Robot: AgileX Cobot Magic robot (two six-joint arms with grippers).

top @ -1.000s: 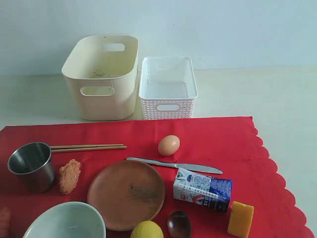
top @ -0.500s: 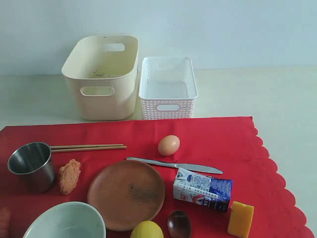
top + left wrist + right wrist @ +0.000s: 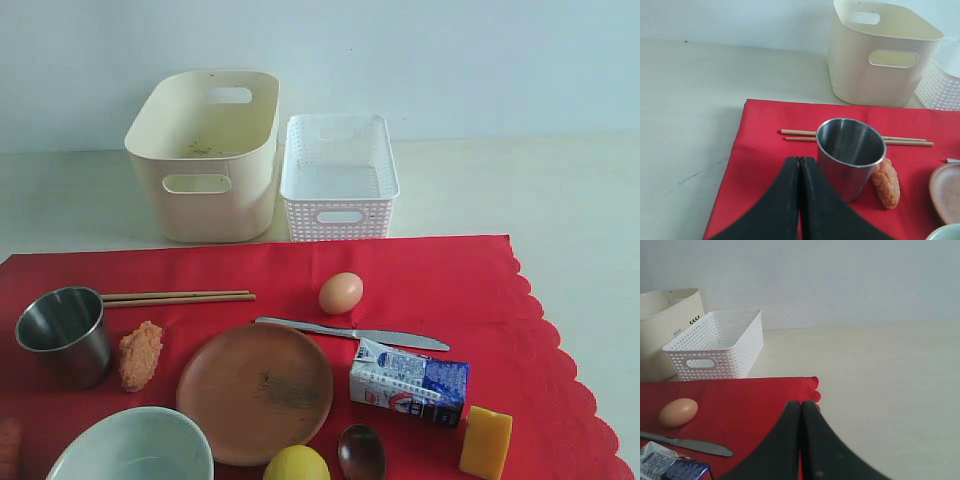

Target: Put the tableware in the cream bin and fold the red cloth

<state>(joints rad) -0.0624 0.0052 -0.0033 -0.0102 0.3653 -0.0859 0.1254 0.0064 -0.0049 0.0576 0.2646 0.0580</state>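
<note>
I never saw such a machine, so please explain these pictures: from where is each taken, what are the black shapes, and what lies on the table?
This is a robot with two arms. One camera stands off the arms and sees the whole scene. The other two sit on the wrists; the black shapes there are the left gripper and right gripper, both shut, holding nothing. On the red cloth lie a steel cup, chopsticks, a brown plate, a green bowl, a knife, a spoon, an egg, a lemon and a milk carton. Beyond it stand a cream bin and a white basket.
</note>
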